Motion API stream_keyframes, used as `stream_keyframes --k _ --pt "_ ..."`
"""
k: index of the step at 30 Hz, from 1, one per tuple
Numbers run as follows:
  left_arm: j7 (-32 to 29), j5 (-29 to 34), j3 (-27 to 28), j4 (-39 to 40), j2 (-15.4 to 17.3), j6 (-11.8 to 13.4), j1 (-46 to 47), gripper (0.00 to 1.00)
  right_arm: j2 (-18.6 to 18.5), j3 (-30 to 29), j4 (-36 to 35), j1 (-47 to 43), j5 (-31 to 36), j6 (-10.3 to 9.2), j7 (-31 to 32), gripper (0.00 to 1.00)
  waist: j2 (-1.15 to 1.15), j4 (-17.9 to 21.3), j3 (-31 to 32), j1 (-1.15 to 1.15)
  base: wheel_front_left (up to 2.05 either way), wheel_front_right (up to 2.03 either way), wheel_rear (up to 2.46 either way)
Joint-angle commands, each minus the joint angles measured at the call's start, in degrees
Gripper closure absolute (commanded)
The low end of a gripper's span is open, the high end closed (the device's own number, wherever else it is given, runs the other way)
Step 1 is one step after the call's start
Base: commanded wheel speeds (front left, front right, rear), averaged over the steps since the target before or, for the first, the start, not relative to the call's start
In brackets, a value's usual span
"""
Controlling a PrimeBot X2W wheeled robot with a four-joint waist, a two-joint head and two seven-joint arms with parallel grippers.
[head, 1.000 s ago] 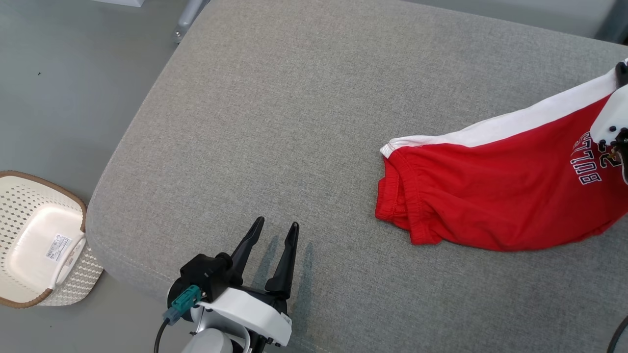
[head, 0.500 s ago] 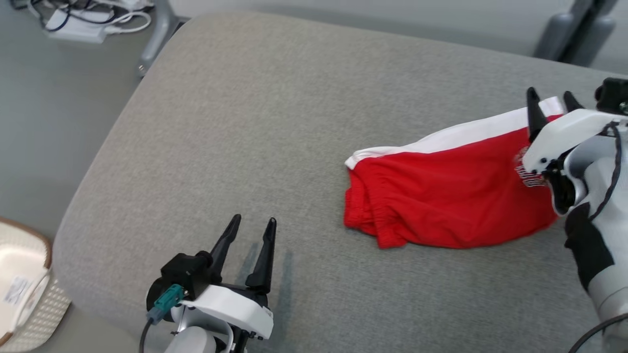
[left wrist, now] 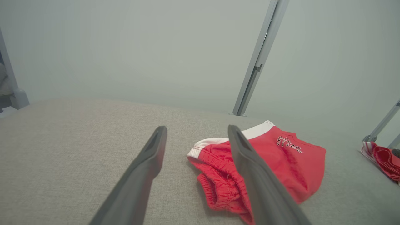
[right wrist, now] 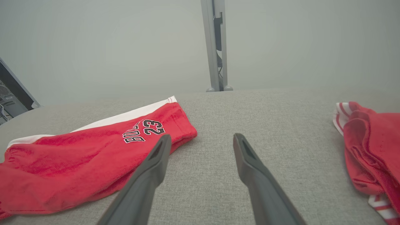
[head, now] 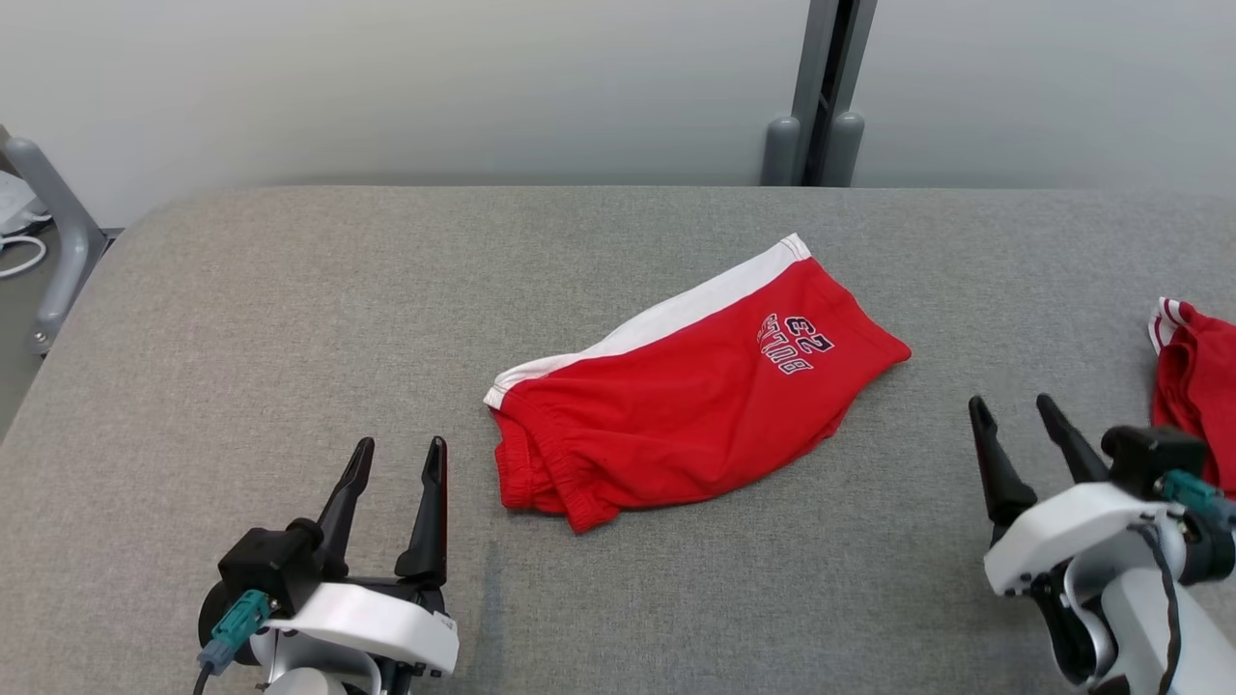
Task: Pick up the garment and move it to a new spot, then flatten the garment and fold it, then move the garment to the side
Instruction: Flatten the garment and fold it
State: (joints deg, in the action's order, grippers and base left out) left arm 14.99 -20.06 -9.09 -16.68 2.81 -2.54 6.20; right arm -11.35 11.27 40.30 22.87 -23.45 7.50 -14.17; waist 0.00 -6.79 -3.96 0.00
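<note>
Finding: the shorts (head: 676,405) lie doubled over near the middle of the cushion (head: 290,319). Their long axis runs diagonally, with the gathered waistband toward the cushion's near left and the lettered leg hem toward its far right.

My left pincer (head: 402,444) hovers over the cushion's near left, just beside the waistband. My right pincer (head: 1011,403) is over the near right, near the hem. Both stand spread, holding nothing. The left looks marginally nearer (my judgement).

Materials: soft red knit, white side stripe, ruched elastic band; the cushion is coarse grey weave. A second red garment (head: 1197,376) sits at the cushion's right edge.
</note>
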Motion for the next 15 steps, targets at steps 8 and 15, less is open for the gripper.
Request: stream_keyframes --k 8,15 --pt "0.23 0.71 -1.83 -0.30 0.24 -0.79 0.83 0.00 3.46 -6.94 -8.22 -5.42 -6.15 -0.03 9.90 0.00 0.00 -3.17 -2.25 0.00 0.00 0.00 0.00" --pt "0.23 0.05 -2.22 0.22 0.23 -0.85 2.93 0.00 2.67 -13.88 -6.14 -1.45 -15.67 -0.03 23.88 0.00 0.00 -9.13 -5.78 0.00 0.00 0.00 0.00"
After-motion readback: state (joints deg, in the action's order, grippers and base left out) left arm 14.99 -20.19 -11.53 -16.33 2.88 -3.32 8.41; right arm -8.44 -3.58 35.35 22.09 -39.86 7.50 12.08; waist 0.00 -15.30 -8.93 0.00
